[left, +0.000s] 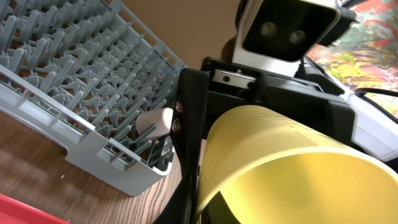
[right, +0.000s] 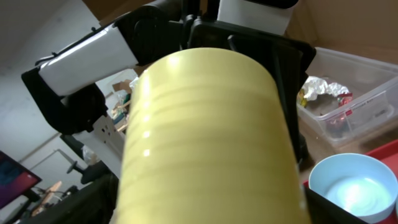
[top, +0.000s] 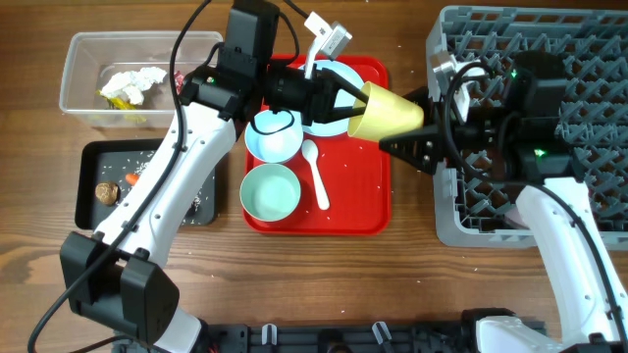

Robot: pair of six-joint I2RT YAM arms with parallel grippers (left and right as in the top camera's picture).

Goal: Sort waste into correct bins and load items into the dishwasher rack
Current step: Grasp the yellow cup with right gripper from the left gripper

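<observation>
The yellow cup [top: 388,111] hangs on its side between the red tray and the dishwasher rack [top: 589,59]. My left gripper [top: 345,98] is shut on its rim, one finger inside the mouth; the cup fills the lower right of the left wrist view [left: 292,168]. My right gripper [top: 417,123] spans the cup's base, fingers against both sides; the cup fills the right wrist view [right: 205,137]. The pink cup [top: 446,71] lies in the rack's near-left corner, also in the left wrist view [left: 155,124]. Two pale blue bowls [top: 273,137] [top: 270,191], the plate [top: 339,83] and the white spoon [top: 316,172] lie on the tray.
The red tray [top: 363,206] is at the centre. The clear tub [top: 83,54] at far left holds tissue [top: 132,83] and a wrapper. The black tray [top: 90,211] holds a brown lump [top: 105,192], a carrot [top: 130,179] and rice grains.
</observation>
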